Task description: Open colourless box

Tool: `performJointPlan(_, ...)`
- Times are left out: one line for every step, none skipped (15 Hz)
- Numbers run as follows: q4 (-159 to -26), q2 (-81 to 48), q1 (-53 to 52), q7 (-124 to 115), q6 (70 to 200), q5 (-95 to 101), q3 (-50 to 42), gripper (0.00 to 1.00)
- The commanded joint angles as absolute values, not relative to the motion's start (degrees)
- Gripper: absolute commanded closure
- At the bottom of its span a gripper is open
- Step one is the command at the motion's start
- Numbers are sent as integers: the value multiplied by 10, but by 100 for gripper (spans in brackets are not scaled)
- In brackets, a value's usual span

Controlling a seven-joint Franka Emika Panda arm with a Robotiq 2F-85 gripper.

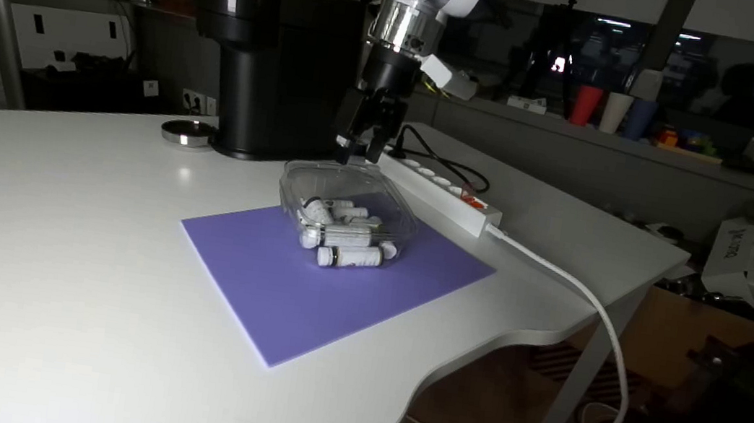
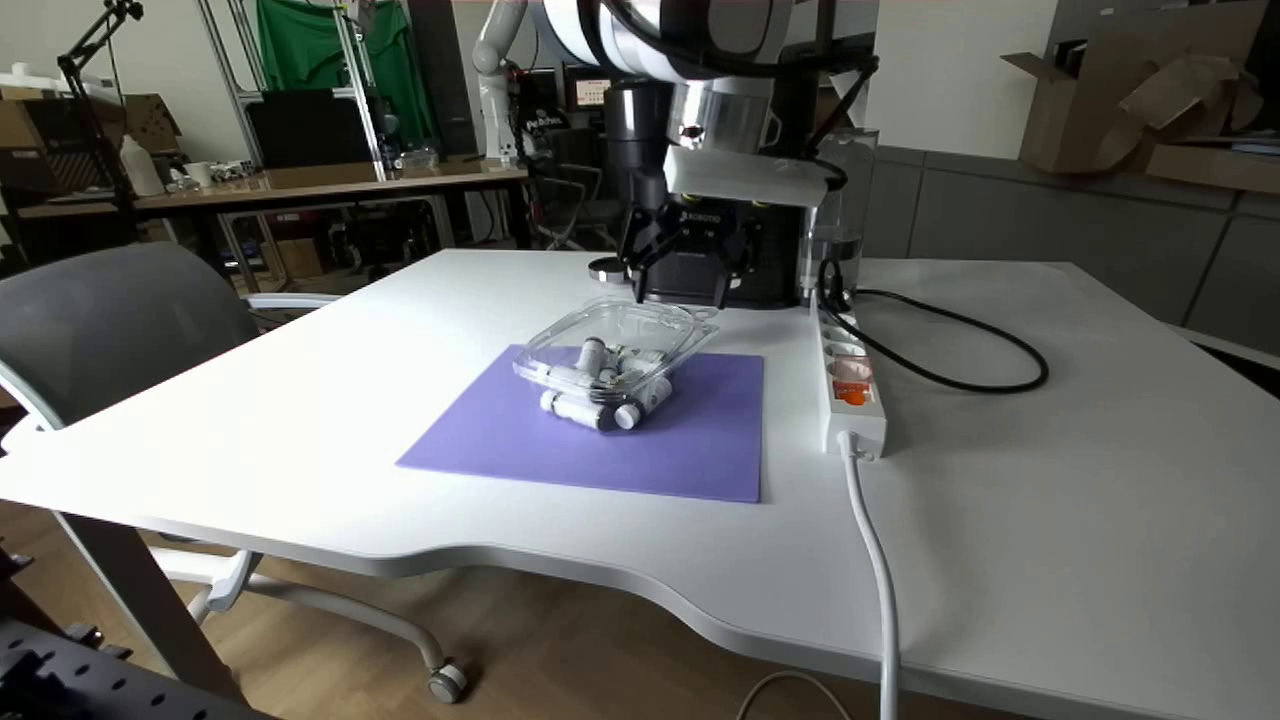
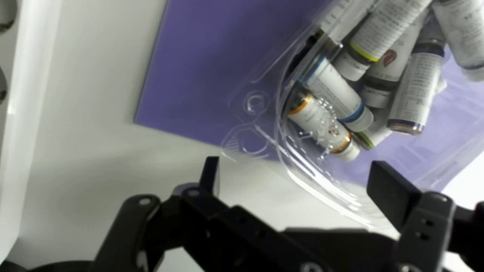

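The colourless box is a clear plastic container on a purple mat. It also shows in an exterior view and in the wrist view. Small white-labelled bottles show through its walls; I cannot tell whether the nearest ones lie inside it or against its edge. A clear corner tab sticks out from the rim in the wrist view. My gripper points down over the box's far edge, apart from it. Its fingers are spread with nothing between them, also in the wrist view.
The purple mat lies on the white table. A white power strip with cables lies beside the mat. A black coffee machine stands behind the box, near a round metal dish. The table's curved front edge is nearer the camera.
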State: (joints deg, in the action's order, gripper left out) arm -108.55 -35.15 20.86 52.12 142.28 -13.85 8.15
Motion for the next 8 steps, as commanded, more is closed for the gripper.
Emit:
performJointPlan(-1062, -350, 237, 568, 1359, -188, 106, 0)
performJointPlan(-1061, -346, 235, 569, 1336, -196, 101, 0)
performJointPlan(-1059, -343, 229, 562, 1318, -196, 91, 0)
performJointPlan(-1057, -342, 227, 563, 1302, -200, 86, 0)
performJointPlan(-1055, -342, 223, 557, 1289, -197, 77, 0)
performJointPlan(-1053, -342, 222, 558, 1275, -199, 73, 0)
performJointPlan(-1052, -340, 220, 559, 1261, -197, 68, 0)
performJointPlan(-1050, -340, 219, 560, 1246, -195, 64, 0)
